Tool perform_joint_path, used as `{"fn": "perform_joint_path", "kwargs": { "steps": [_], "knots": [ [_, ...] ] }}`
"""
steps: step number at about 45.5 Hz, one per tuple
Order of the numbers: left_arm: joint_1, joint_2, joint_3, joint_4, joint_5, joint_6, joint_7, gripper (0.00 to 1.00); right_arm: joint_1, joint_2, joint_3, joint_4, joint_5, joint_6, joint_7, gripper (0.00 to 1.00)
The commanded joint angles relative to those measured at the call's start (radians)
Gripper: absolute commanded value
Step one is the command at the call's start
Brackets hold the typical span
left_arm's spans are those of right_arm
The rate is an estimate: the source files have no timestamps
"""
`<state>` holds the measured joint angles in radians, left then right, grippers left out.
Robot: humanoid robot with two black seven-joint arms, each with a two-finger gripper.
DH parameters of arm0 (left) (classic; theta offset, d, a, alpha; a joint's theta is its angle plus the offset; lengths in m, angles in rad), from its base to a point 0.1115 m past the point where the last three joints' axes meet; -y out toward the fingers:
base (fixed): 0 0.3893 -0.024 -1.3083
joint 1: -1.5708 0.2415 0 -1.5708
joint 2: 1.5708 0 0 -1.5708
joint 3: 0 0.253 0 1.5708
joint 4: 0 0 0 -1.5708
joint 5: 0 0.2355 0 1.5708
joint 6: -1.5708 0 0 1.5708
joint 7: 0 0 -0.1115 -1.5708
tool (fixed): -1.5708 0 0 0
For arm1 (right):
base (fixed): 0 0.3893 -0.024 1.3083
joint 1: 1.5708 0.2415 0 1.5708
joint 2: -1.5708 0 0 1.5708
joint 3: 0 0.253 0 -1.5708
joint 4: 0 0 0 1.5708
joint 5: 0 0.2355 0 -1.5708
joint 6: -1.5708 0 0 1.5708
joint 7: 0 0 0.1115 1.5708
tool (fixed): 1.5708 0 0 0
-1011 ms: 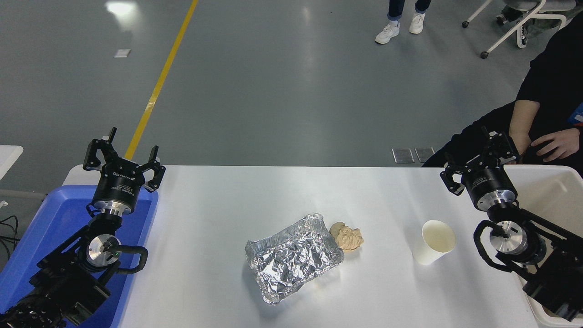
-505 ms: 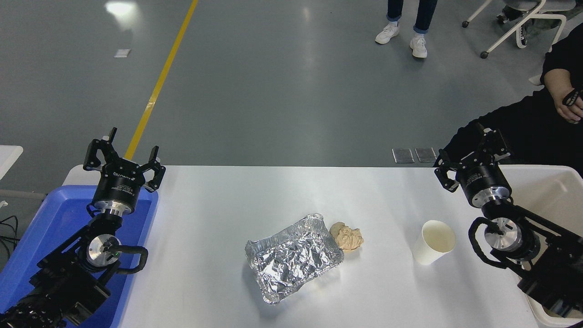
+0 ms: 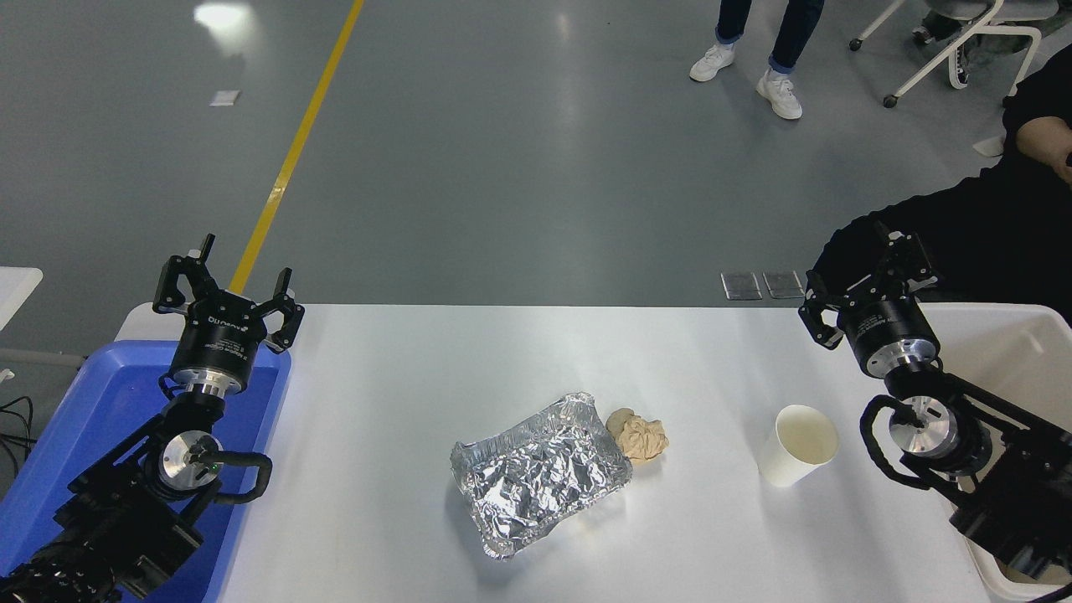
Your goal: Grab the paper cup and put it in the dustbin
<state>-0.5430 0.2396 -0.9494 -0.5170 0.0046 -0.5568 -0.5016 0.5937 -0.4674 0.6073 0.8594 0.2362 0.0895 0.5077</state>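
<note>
The paper cup (image 3: pixel 799 445) stands upright on the white table (image 3: pixel 419 360), right of centre, its cream inside showing. Behind and to the right of it my right gripper (image 3: pixel 863 280) hovers open and empty, apart from the cup, over the table's far right edge. The off-white dustbin (image 3: pixel 1017 335) sits at the right edge, partly hidden by my right arm. At the lower left, my left gripper (image 3: pixel 226 280) is parked open and empty above the blue bin.
A crumpled foil tray (image 3: pixel 540 473) lies mid-table with a tan paper ball (image 3: pixel 638 435) touching its right corner. The blue bin (image 3: pixel 92 419) stands at the left. A seated person in black (image 3: pixel 988 226) is at the far right; another person's feet (image 3: pixel 749 71) are beyond.
My right gripper has shifted a little left and away from me. The seated person's hand has drawn back from the table edge. The standing person's feet have moved.
</note>
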Motion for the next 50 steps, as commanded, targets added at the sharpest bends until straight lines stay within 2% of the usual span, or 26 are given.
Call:
{"fn": "perform_joint_path", "kwargs": {
  "steps": [1, 14, 21, 34, 50],
  "knots": [
    [0.000, 0.000, 0.000, 0.000, 0.000, 0.000, 0.000, 0.98, 0.002, -0.010, -0.001, 0.001, 0.000, -0.001, -0.002, 1.00],
    [0.000, 0.000, 0.001, 0.000, 0.000, 0.000, 0.000, 0.98, 0.049, -0.019, -0.027, -0.002, 0.000, -0.002, -0.002, 1.00],
    [0.000, 0.000, 0.000, 0.000, 0.000, 0.000, 0.000, 0.98, 0.164, -0.109, -0.178, -0.008, 0.003, -0.027, -0.003, 1.00],
    [0.000, 0.000, 0.001, 0.000, 0.000, 0.000, 0.000, 0.98, 0.501, -0.186, -0.696, -0.011, 0.009, -0.050, -0.009, 1.00],
    [0.000, 0.000, 0.001, -0.001, 0.000, 0.000, 0.000, 0.98, 0.931, -0.149, -1.440, -0.002, -0.003, -0.025, -0.011, 1.00]
  ]
}}
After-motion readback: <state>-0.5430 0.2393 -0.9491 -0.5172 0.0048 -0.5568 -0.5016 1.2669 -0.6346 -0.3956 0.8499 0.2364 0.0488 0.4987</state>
